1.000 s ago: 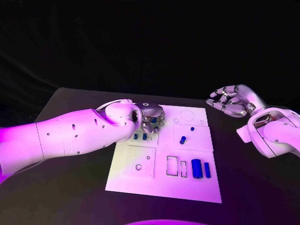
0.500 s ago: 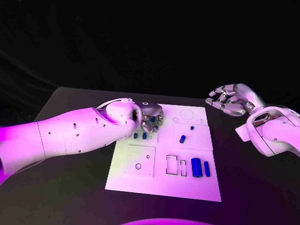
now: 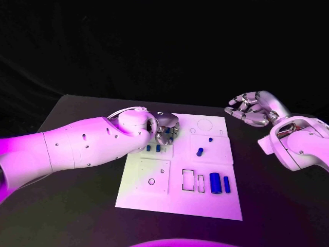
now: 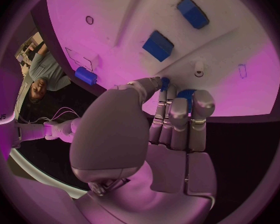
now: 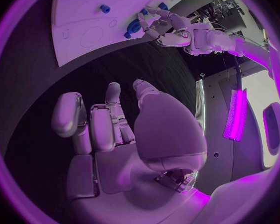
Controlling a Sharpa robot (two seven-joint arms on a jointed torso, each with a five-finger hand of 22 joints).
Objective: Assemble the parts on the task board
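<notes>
the right robot hand (image 3: 252, 109) has stayed still, curled and empty; the left robot hand (image 3: 164, 128) reaches over a blue part (image 4: 185, 95) at the task board (image 3: 157, 198)'s 11 o'clock corner.

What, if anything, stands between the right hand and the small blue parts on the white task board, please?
Nothing visible: the right hand hovers past the white task board's far right corner, with bare black table between it and the nearest small blue parts.

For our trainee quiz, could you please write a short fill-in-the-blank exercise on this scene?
1. The left hand reaches over a small ____ part at the far end of the task board.
2. The right hand hovers beside the board, holding ____.
3. The board lies on a ____ table.

Missing words: blue; nothing; black
</notes>
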